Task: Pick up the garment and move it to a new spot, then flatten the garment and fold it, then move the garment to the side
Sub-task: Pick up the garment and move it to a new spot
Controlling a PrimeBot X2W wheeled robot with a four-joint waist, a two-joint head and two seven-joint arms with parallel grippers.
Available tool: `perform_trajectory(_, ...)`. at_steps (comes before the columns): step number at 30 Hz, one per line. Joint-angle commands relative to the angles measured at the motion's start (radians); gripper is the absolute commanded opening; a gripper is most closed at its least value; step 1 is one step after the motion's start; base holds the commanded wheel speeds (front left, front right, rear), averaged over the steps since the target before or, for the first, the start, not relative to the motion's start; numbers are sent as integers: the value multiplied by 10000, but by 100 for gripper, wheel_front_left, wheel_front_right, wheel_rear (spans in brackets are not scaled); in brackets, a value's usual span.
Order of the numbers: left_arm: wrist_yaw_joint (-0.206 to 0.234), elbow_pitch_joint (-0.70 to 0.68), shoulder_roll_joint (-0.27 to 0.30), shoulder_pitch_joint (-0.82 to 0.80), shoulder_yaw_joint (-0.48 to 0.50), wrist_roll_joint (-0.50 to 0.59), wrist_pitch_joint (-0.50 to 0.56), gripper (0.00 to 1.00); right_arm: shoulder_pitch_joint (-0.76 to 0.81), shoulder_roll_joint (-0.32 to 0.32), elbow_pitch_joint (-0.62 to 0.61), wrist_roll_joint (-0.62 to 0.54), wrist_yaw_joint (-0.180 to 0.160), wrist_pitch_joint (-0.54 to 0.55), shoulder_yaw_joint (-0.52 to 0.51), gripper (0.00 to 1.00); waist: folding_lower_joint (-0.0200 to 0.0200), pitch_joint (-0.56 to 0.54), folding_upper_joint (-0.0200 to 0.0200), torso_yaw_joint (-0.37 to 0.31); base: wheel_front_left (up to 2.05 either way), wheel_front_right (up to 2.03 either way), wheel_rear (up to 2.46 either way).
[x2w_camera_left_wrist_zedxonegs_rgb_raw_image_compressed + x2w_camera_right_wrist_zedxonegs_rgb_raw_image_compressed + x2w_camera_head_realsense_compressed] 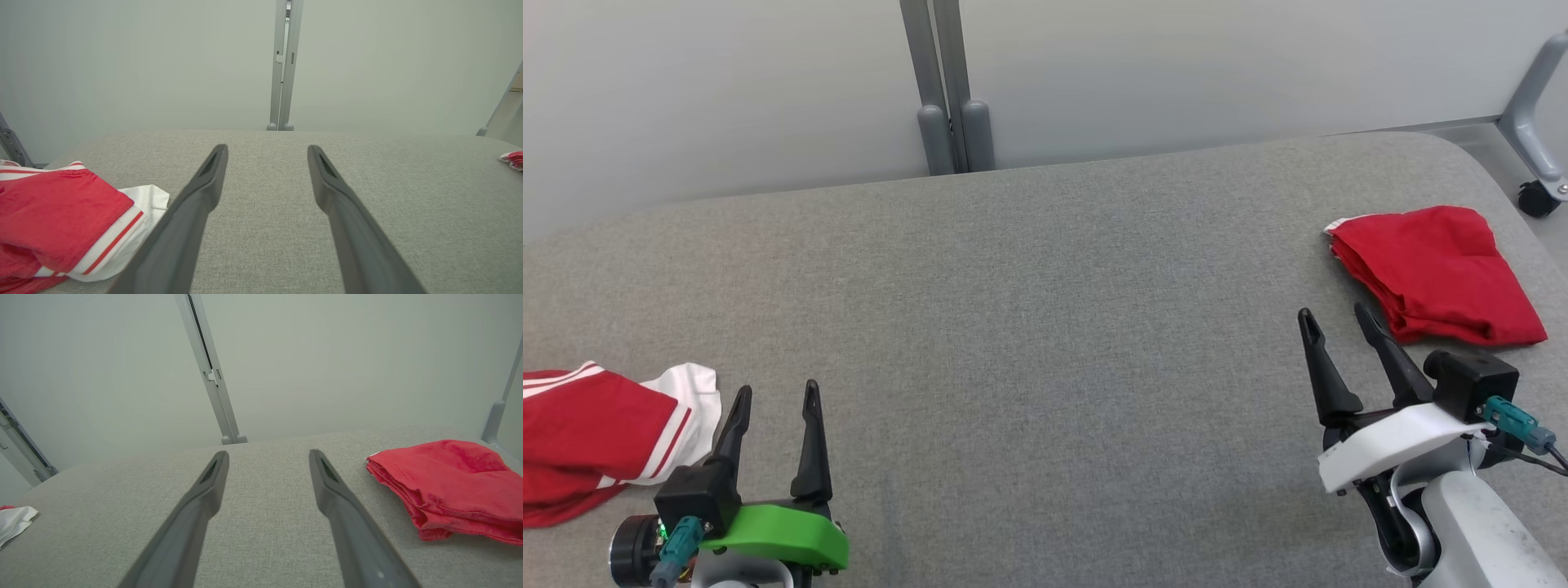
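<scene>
Cloth lies in two heaps on my table [1029,327]: a rumpled red-and-white garment [596,433] at eight o'clock and a folded red garment [1433,273] at two o'clock. The folded one is stacked neatly near the edge, and I judge it finished and parked aside. My left gripper [777,387] hovers just beside the rumpled piece, jaws spread wide and empty. My right gripper [1333,309] hangs near the folded stack, jaws likewise spread. I read the rumpled piece as the one to pick up, with the bare middle as its landing spot.
</scene>
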Motion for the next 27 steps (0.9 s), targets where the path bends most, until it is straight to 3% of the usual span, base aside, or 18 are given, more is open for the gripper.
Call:
perform_trajectory(1,-65,32,-38,-160,57,40,-2,100,-15,3,-37,39,0,-28,12,100,0,0,0,11,0,0,0)
perform_trajectory(10,-76,142,-119,-231,111,134,-1,100,-18,-133,4,-69,0,-28,-25,100,0,-16,0,534,0,0,0)
perform_trajectory(27,128,265,-79,-27,740,257,-2,100,-148,-131,121,-187,0,-27,444,100,0,18,0,3717,0,0,0)
